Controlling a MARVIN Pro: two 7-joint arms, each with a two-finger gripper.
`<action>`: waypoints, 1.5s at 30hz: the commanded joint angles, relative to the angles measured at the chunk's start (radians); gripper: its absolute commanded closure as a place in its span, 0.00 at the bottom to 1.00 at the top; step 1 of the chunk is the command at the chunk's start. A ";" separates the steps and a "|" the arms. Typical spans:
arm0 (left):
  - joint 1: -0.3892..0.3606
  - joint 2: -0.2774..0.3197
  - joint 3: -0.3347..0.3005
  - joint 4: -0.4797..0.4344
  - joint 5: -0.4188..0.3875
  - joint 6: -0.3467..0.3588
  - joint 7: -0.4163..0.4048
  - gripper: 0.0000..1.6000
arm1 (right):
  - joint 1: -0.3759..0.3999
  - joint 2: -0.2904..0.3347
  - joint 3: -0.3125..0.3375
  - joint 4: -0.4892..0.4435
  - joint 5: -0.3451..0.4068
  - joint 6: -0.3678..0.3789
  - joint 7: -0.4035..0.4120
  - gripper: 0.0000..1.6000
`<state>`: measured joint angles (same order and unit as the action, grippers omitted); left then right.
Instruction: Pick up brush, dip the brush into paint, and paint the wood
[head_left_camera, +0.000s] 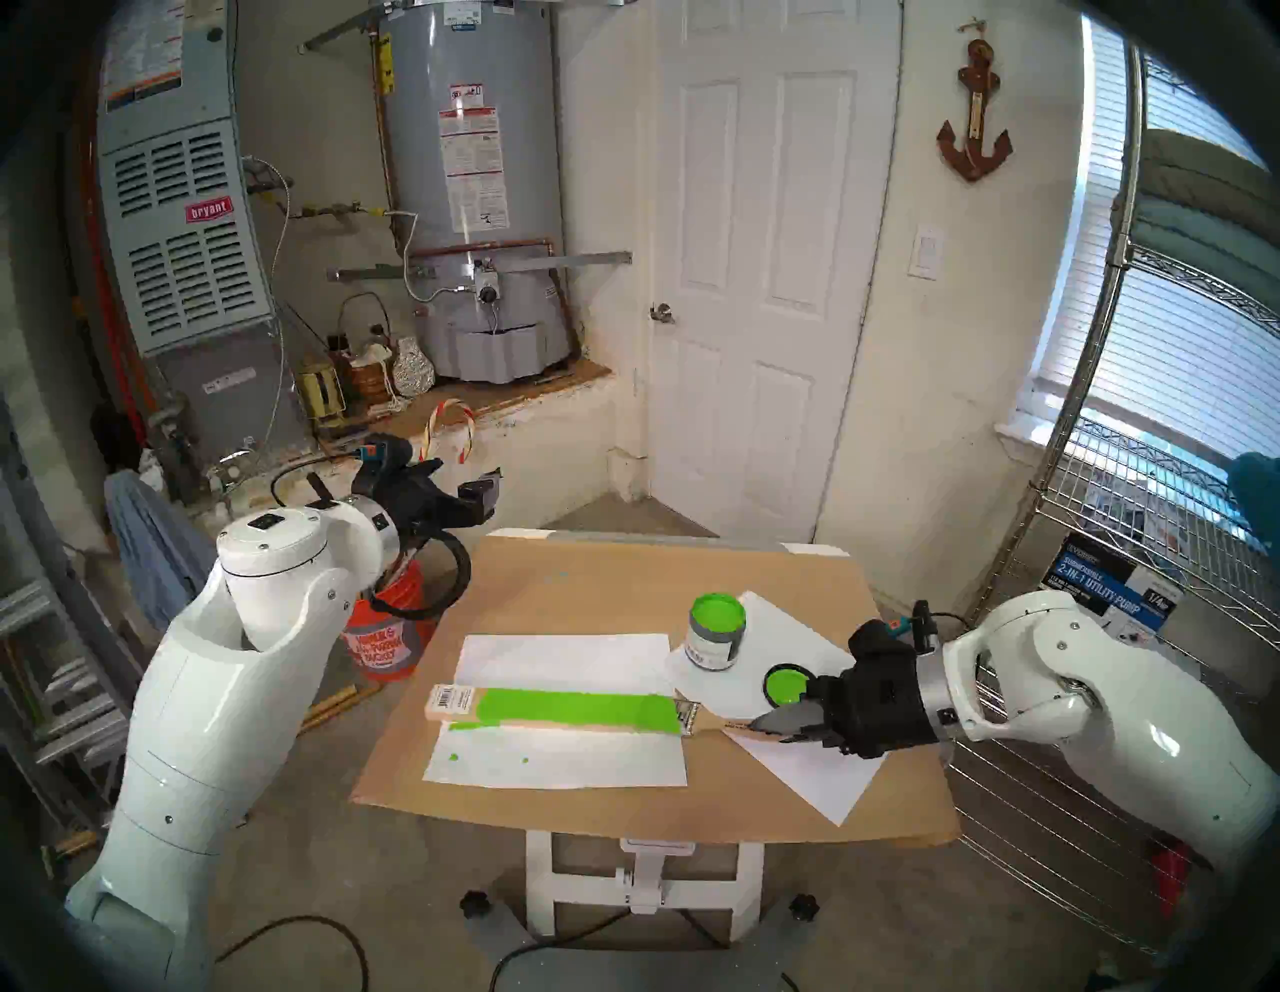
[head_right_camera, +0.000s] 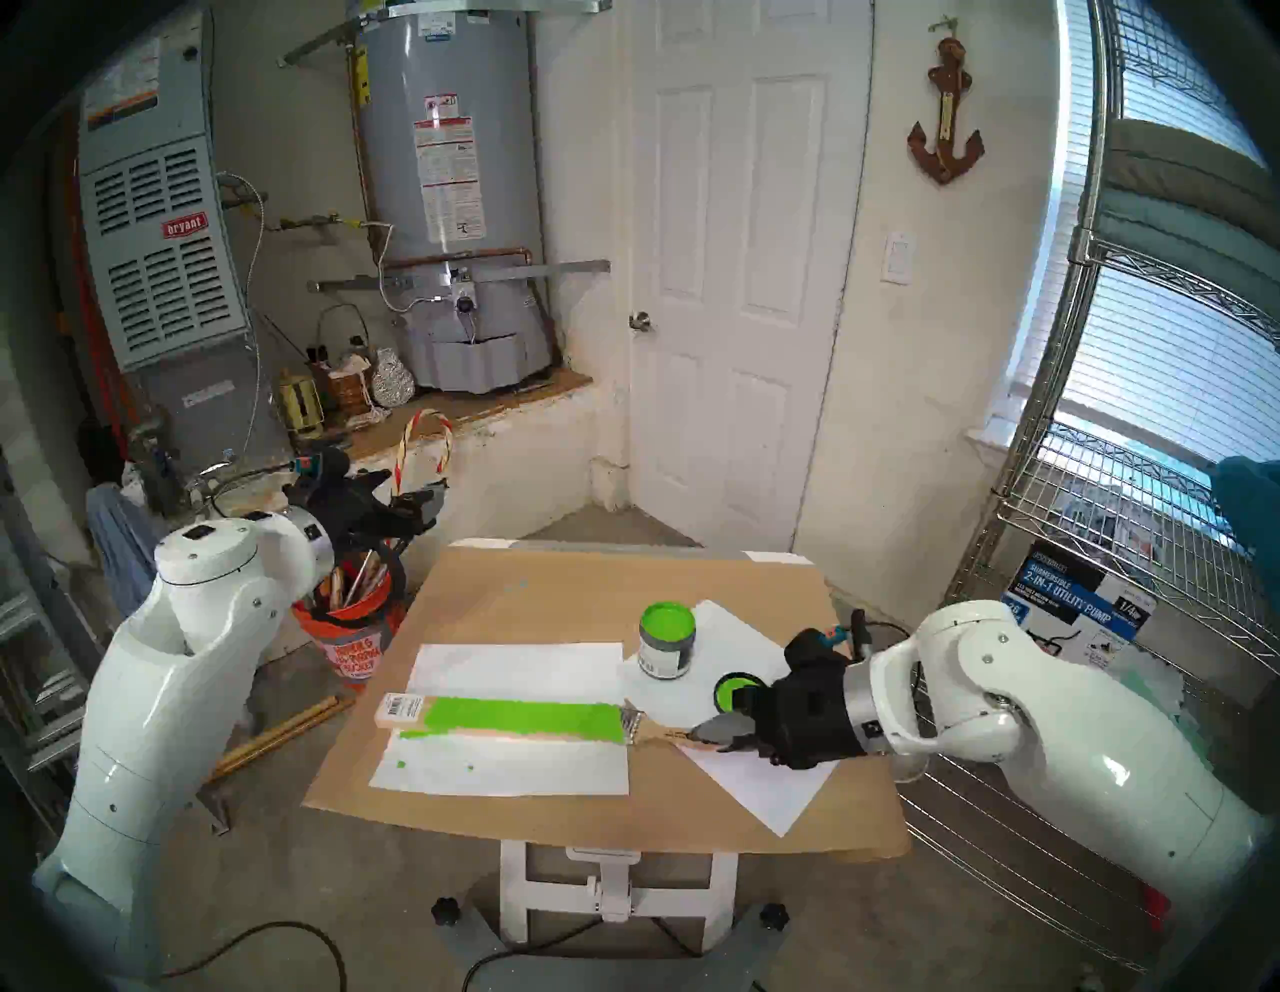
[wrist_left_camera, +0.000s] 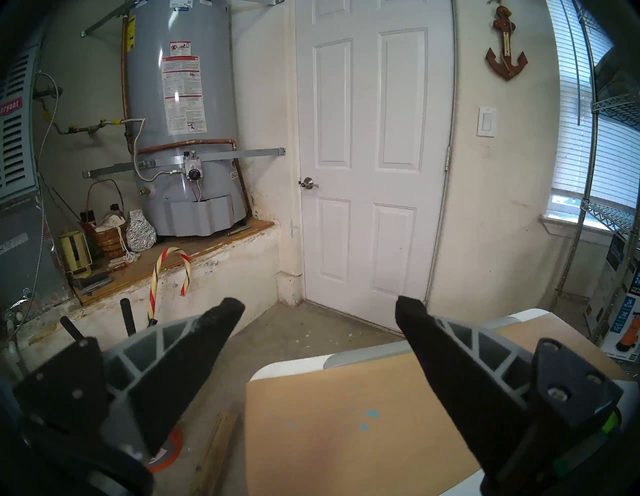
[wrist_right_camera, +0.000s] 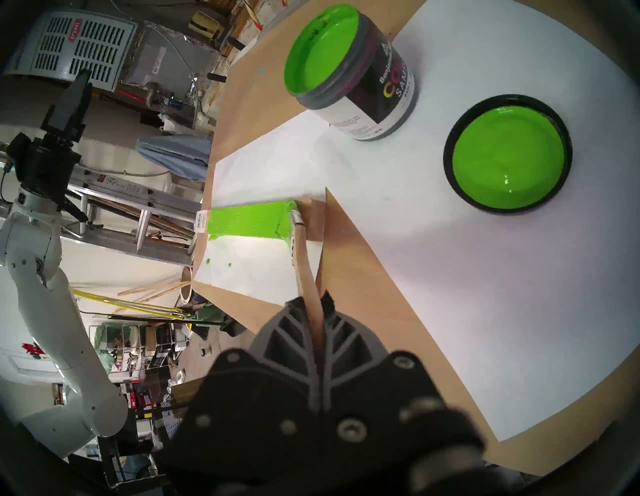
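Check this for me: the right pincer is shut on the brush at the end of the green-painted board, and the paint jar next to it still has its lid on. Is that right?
Not quite. The paint jar is open; its lid lies upturned on the white paper beside it, as the right wrist view shows. The rest holds: the right pincer is shut on the brush at the end of the green-painted board.

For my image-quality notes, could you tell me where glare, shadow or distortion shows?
Head views: the window is overexposed, and fisheye bends the door. Right wrist view: highlights glint on the paint in the lid, and the pincer's shadow greys the paper.
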<state>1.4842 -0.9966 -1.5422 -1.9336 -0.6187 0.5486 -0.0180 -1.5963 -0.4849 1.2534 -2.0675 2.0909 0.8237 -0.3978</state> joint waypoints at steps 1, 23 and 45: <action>-0.009 0.002 -0.009 -0.017 -0.002 -0.003 0.000 0.00 | -0.006 0.021 0.019 -0.007 0.001 -0.001 0.006 1.00; -0.009 0.002 -0.009 -0.017 -0.002 -0.003 0.000 0.00 | -0.057 0.069 0.061 -0.017 -0.007 -0.016 0.050 1.00; -0.009 0.002 -0.009 -0.017 -0.002 -0.003 0.000 0.00 | -0.082 0.102 0.119 -0.053 0.034 -0.037 0.085 1.00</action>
<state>1.4842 -0.9966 -1.5422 -1.9336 -0.6187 0.5486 -0.0180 -1.6863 -0.3957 1.3374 -2.0962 2.0982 0.7929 -0.3273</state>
